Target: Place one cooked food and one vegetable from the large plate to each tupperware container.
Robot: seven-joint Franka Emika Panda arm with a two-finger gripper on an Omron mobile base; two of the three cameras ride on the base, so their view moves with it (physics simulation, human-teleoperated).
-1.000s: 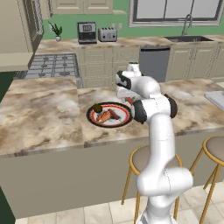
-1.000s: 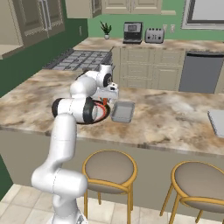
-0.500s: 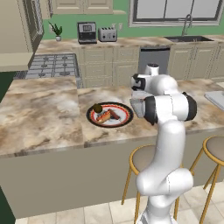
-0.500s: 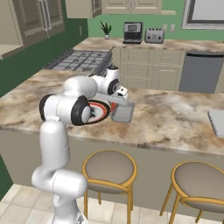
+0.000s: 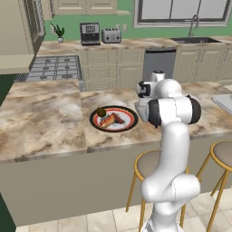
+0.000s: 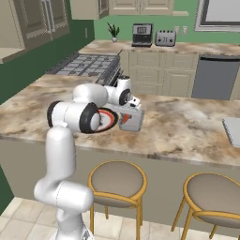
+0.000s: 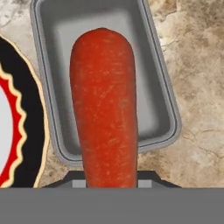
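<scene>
— Where's the carrot (image 7: 104,109)?
— Gripped at its lower end in the closed jaws, hanging over the near container (image 7: 61,78) beside the large plate (image 7: 19,127).
— Handling?
— Probably stiff, light, smooth; a mid-length hold seems steadier.

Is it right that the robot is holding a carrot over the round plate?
Not quite. The gripper does hold the carrot, but over the grey container, not the plate, which lies beside it. The hand view shows this.
</scene>
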